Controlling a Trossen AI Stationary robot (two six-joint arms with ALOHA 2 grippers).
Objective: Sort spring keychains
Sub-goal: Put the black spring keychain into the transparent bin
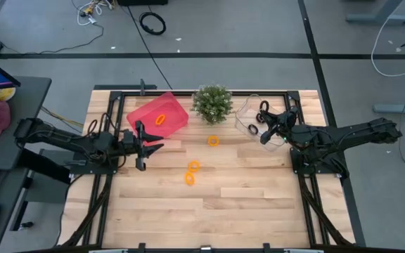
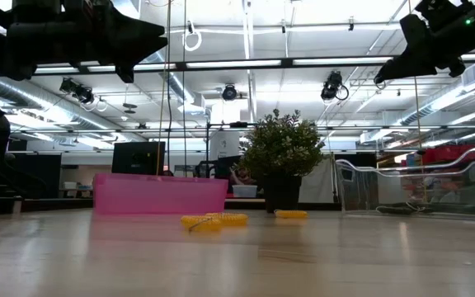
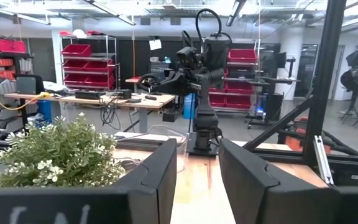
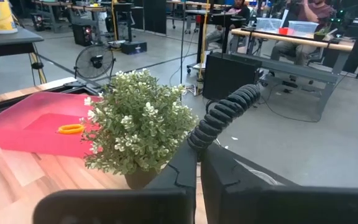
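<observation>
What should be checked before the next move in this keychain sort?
1. Right gripper shut on a black keychain: ok.
2. It is above the clear bin: ok.
3. Left gripper open and empty, beside the pink bin: ok.
4. Orange keychain lies in the pink bin: ok.
5. Three orange keychains remain unsorted on the table: not ok.
6. Plant upright: ok.

Table [image 1: 245,211]: pale wood planks, smooth matt finish. Red tray [image 1: 150,112]: translucent glossy plastic. Clear bin [image 2: 468,186]: transparent glossy plastic. Black keychain [image 4: 222,118]: matt coiled plastic.
</observation>
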